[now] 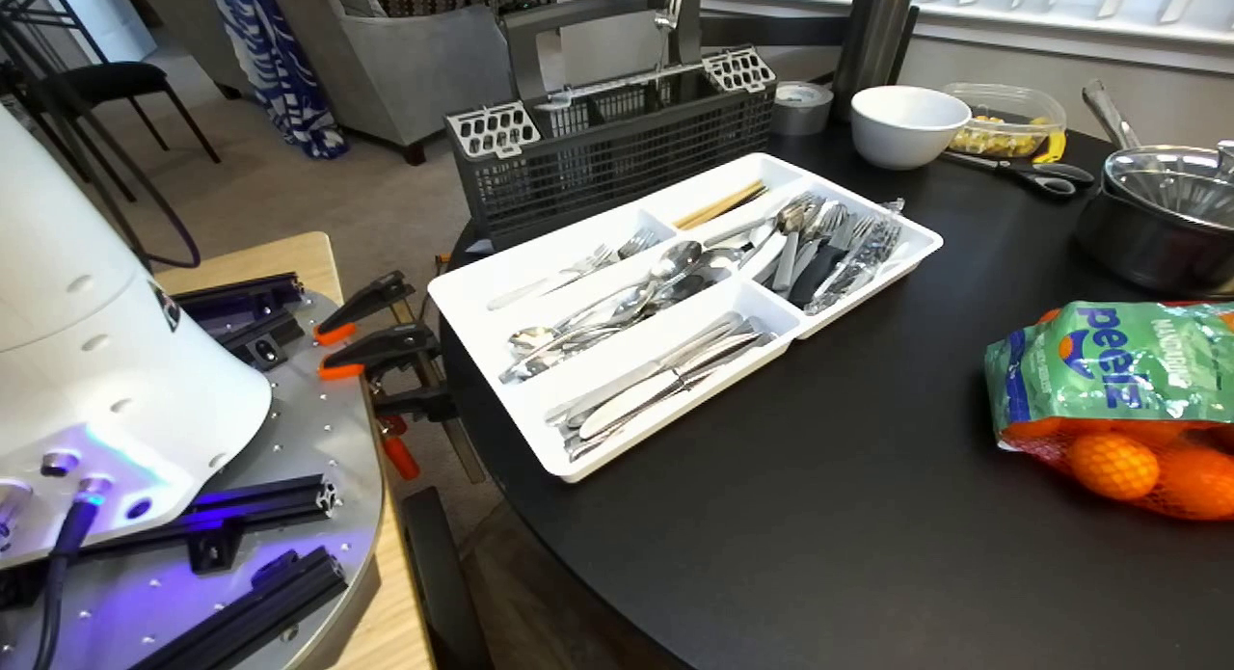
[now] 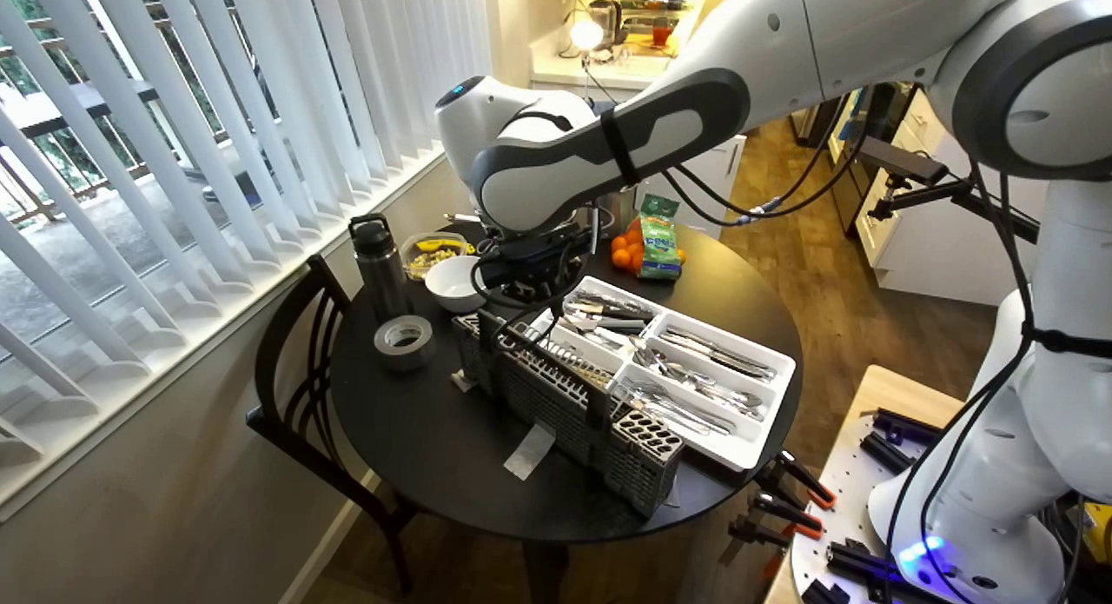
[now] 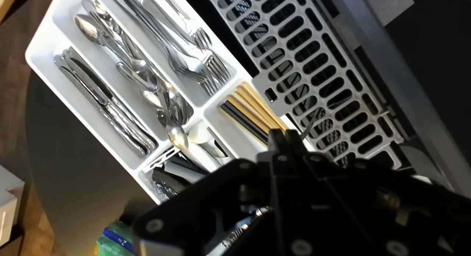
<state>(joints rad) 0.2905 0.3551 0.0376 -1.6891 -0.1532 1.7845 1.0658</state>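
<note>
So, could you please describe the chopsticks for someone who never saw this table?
On the round black table, find the white cutlery tray. In the compartment beside the forks, next to the dishwasher basket, lie the chopsticks. Straight and mostly tan, they contrast with the shiny metal forks.

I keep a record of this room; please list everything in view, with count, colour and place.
Table: 1, black, centre
Tray: 1, white, tabletop
Cutlery: many, mostly silver, tray
Chopsticks: several, tan and black, tray
Basket: 1, dark grey, beside tray
Fork: 1, silver, upright at basket; grip unclear
Bottle: 1, dark grey, tabletop
Tape roll: 1, grey, beside bottle
Bowl: 1, white, tabletop
Container: 1, clear, beside bowl
Scissors: 1, black, near bowl
Pot: 1, black, tabletop
Mandarin bag: 1, green, tabletop
Chairs: 2+, black, around room
Armchair: 1+, grey, background
Blinds: 1+, white, background
Counter: 1+, white, background
Clamps: 3+, black and orange, beside table
Arm: 1, white, over table
Gripper: 1, black, shut, near basket
</note>
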